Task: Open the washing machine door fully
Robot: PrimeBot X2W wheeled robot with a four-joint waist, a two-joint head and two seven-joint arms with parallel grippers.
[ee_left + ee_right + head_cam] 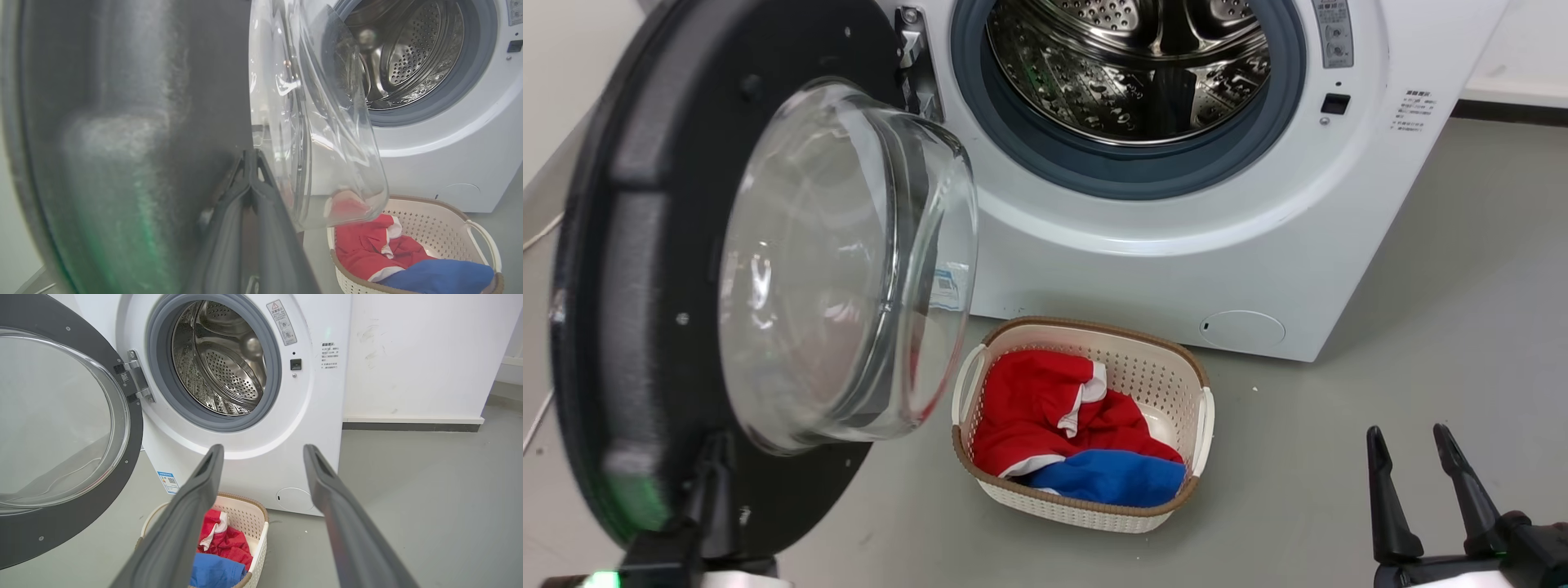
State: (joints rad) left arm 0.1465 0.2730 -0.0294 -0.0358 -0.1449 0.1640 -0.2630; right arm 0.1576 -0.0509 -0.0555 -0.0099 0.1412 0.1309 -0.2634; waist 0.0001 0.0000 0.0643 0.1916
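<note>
The washing machine door (pixel 645 245) is a black disc with a clear glass bowl (pixel 849 261), swung out to the left on its metal hinge (pixel 915 57). Behind it, the white washing machine (pixel 1143 269) shows its steel drum (pixel 1135 65) inside a grey-blue gasket. My left gripper (pixel 717 445) is shut, its tips against the door's inner black face just below the bowl. In the left wrist view the closed left gripper (pixel 251 153) meets the door (pixel 122 122) beside the glass bowl (pixel 318 143). My right gripper (pixel 1408 430) is open over the floor at the lower right, holding nothing. In the right wrist view the right gripper (pixel 263 451) points at the washing machine (pixel 253 457).
A cream laundry basket (pixel 1086 327) with red and blue clothes sits on the grey floor in front of the machine, just right of the door's lower edge. A white wall with a dark skirting (pixel 408 426) runs to the machine's right. Cables (pixel 535 237) lie on the floor at the far left.
</note>
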